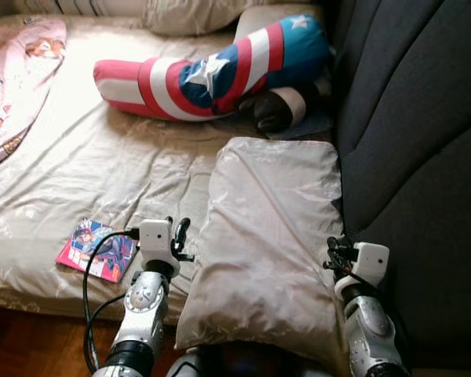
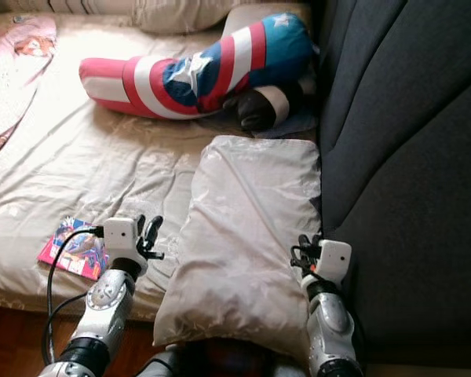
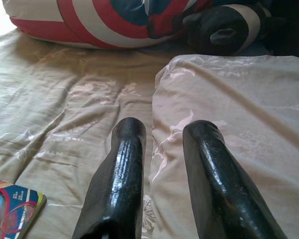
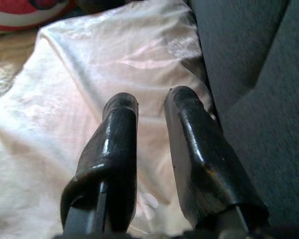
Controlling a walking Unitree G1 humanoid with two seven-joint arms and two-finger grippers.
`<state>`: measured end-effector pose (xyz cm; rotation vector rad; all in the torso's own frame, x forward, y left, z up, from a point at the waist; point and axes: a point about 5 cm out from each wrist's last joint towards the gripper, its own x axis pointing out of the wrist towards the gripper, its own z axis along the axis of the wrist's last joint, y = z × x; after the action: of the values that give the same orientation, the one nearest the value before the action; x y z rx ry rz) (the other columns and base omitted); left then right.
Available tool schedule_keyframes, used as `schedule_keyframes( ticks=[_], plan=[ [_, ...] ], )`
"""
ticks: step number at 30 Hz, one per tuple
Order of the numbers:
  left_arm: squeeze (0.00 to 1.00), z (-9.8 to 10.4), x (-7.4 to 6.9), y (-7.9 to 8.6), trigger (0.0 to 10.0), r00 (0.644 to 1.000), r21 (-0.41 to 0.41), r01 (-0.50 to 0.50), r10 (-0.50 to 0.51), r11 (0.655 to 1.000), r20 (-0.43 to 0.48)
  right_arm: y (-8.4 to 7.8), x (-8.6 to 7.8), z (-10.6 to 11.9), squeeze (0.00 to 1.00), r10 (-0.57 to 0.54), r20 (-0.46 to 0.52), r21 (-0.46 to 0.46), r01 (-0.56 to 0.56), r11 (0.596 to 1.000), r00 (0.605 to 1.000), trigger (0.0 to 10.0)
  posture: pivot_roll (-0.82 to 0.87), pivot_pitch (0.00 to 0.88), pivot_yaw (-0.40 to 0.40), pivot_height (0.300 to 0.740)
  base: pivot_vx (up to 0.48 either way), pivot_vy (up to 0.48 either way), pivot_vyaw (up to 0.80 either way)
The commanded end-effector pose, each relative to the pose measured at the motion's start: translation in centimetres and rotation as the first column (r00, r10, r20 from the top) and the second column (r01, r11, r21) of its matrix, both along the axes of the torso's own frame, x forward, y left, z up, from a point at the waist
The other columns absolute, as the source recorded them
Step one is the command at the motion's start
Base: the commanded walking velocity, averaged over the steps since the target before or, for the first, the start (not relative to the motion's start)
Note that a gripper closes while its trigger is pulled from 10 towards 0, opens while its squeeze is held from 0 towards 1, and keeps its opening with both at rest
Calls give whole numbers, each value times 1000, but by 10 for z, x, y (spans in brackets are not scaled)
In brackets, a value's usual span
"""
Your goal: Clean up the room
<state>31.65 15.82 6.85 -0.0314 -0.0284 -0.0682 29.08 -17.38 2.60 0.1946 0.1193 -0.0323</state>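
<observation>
The beige pillow [image 1: 267,243] lies dead ahead on the bed, left gripper [image 1: 180,238] at eight o'clock and right gripper [image 1: 334,255] at four, both narrowly parted, empty; slick fabric may slip any pinch.

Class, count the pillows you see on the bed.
4: a beige pillow nearest, between the tools; a striped star pillow beyond it; a pale pillow at the far edge, cut off by the frame; another pale pillow behind the striped one.

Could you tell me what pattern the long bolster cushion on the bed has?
The bolster cushion has red and white stripes, blue, and white stars; clearest in the left eye view.
</observation>
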Motion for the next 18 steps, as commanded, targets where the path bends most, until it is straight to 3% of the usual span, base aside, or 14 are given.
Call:
schedule_keyframes(
  ticks=[1, 8, 18],
  plan=[
    [0, -5, -4, 0, 10000, 1000, 15, -3, 3, 1000, -23, 6, 0, -2, 0, 26, -14, 6, -25, 1000, 1000, 10000, 2, 136, 26, 740, 0, 480, 0],
    [0, -8, -5, -5, 10000, 999, -15, 0, 0, 1000, -36, 12, 2, -7, 0, 46, -73, 5, -45, 999, 996, 10000, 6, 122, 24, 740, 0, 480, 0],
    [0, -7, -4, -5, 10000, 999, -20, 0, -1, 1000, -40, 17, 2, -8, 0, 32, -74, 40, -29, 999, 997, 10000, 13, 151, 26, 740, 0, 480, 0]
  ],
)
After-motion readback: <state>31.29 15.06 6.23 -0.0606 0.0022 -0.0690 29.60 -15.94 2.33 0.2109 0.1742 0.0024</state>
